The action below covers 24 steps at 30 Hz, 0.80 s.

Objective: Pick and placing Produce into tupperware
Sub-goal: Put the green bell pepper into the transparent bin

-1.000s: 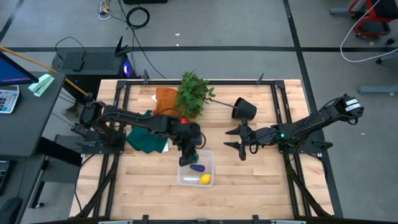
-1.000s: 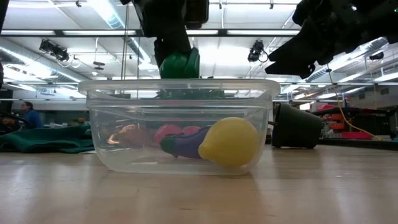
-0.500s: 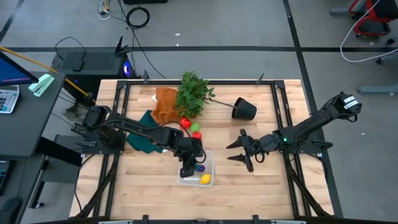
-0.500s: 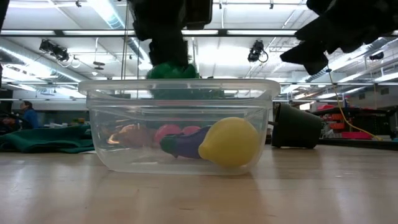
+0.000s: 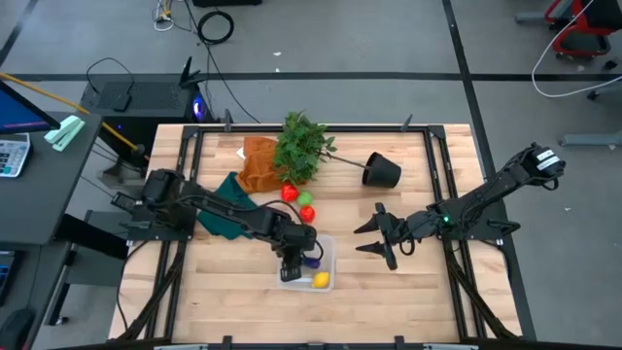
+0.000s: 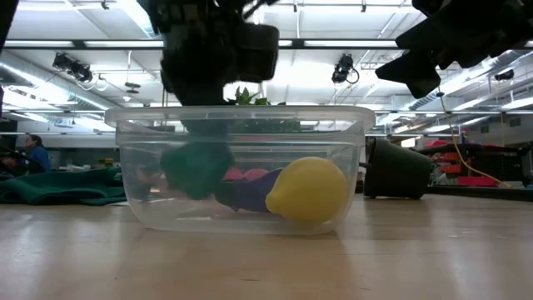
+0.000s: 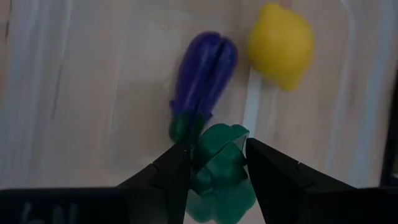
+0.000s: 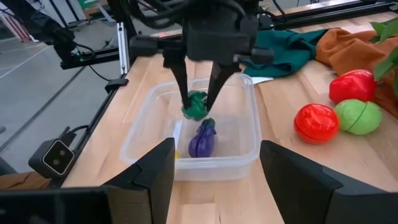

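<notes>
The clear tupperware tub [image 5: 328, 255] sits on the wooden table near its middle. It holds a yellow lemon [image 7: 280, 43] and a purple eggplant [image 7: 202, 81]. My left gripper [image 5: 290, 264] reaches down into the tub, shut on a green toy vegetable [image 8: 196, 104]. Two red pieces [image 8: 316, 122] [image 8: 352, 84] and a green one [image 8: 358, 117] lie on the table beyond the tub's far side. My right gripper [image 5: 374, 240] is open above the table, right of the tub, touching nothing. My left gripper pinches the green toy vegetable's upper part [image 7: 219, 146] between its two fingers [image 7: 177, 174], coming from above and pointing down. The piece hangs below the fingertips inside the tub, under the rim [image 6: 196, 167], beside the eggplant's stem end.
A leafy plant [image 5: 301, 146] lies tipped over at the far side, its black pot [image 5: 382, 171] on its side. An orange cloth [image 5: 258, 163] and a dark green cloth [image 5: 228, 219] lie left of it. Bare wood shows near and right of the tub.
My left gripper has moved toward the near edge and down, carrying the green piece from above the tub's rim to inside the tub. My right gripper has shifted a little toward the near edge, staying open.
</notes>
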### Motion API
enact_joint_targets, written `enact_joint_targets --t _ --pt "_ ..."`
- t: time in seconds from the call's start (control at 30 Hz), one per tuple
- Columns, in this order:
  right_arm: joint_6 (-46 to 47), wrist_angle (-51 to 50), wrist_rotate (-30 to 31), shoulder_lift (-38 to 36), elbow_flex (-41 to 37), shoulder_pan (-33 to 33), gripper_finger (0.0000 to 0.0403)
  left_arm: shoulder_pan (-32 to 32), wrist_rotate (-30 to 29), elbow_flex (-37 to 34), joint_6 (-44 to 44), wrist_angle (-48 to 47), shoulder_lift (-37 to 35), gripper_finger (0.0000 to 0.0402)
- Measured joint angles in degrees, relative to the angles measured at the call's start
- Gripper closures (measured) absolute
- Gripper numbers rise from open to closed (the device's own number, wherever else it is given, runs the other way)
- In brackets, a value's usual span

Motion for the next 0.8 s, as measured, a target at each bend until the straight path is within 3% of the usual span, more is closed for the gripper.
enact_joint_targets --t 0.37,0.8 --pt "0.0 0.0 0.0 0.0 0.0 0.0 0.0208 -0.2 -0.1 0.0 -0.1 3.2 1.1 0.0234" --pt "0.0 -0.2 0.0 0.0 0.0 0.0 0.0208 0.1 -0.1 0.2 0.7 1.8 -0.9 0.0175"
